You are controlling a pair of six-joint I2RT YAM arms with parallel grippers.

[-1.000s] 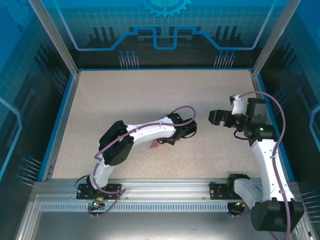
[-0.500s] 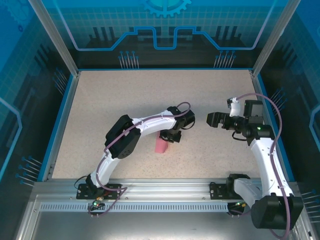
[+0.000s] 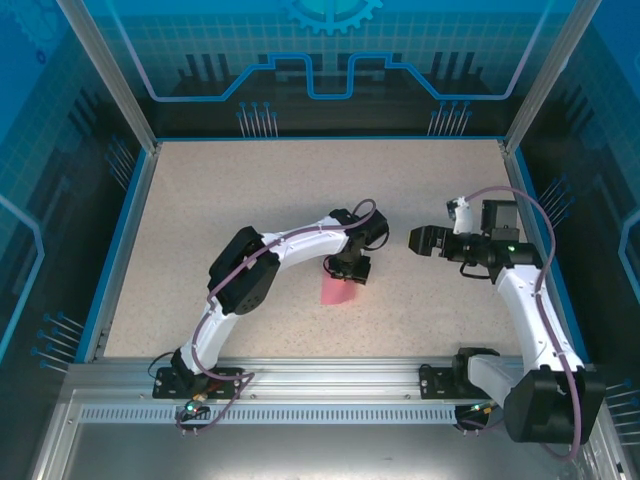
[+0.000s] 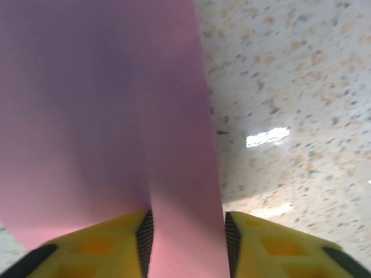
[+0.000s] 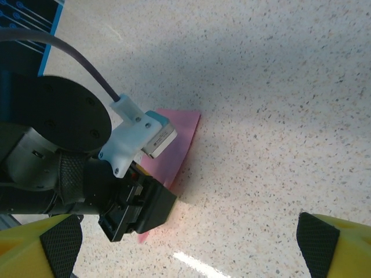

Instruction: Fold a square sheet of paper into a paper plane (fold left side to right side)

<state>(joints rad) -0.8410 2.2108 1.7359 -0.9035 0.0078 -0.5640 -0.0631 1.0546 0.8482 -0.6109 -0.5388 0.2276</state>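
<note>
Square sheet of paper [image 3: 336, 291] lies folded on the speckled beige tabletop [image 3: 230, 200], just right of centre in the top view. Its long axis runs nearly straight up and down the frame, upper end under the left gripper [image 3: 350, 268].

Left arm: elbow bent at centre-left, forearm reaching right, wrist turned down over the paper. In the left wrist view the yellow fingers [image 4: 104, 246] stand partly apart, a pink fold [image 4: 104, 104] running up between them. Contact with the pads cannot be told.

Right arm: upright along the right side, wrist bent left. Right gripper [image 3: 420, 240] points at the left wrist, near but apart, jaws spread wide and empty.

Markings: blue gear emblem [image 3: 330, 12] on the back panel.
</note>
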